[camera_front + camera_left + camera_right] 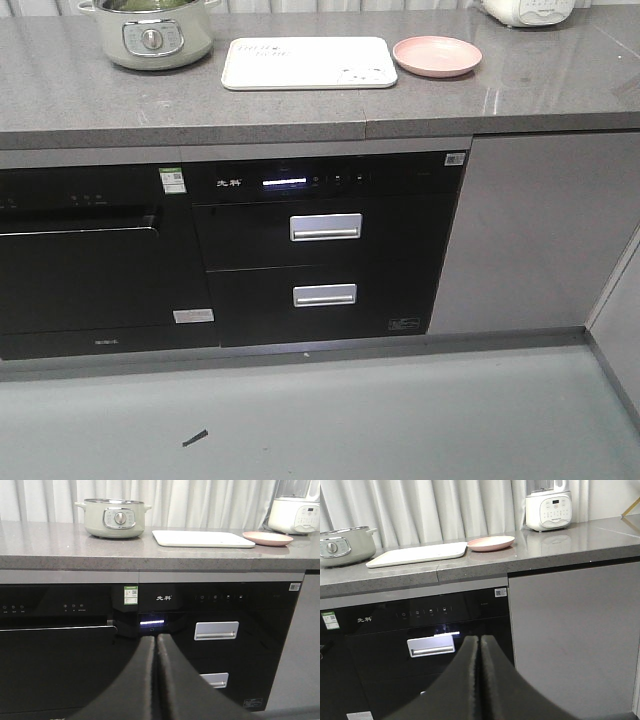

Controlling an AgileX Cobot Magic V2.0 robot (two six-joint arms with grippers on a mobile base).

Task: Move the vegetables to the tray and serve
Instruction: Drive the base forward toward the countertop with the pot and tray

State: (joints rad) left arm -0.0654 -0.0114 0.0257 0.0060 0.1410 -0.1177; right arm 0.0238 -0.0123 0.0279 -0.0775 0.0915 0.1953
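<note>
Currently, the vegetables [152,4] are sitting inside the pale green pot [155,40] at the left end of the grey counter [300,112]. They are showing only as a strip of green at the top edge of the front view, and neither wrist view is showing them over the rim. The tray [300,68] is lying flat just right of the pot, apart from it, with nothing on it. The pink plate [437,55] is resting just beside the tray's right end. A white appliance [548,510] is standing further right, near the curtain.

Both arms are held up in front of the black cabinet, a little above counter height. The left gripper [156,642] is pointing at the lit display, its 2 fingers pressed together and holding nothing. The right gripper [479,641] is likewise closed tight and carrying nothing, aiming beside the upper of the 2 drawer handles [325,227]. A small dark scrap [195,437] is lying on the floor.
</note>
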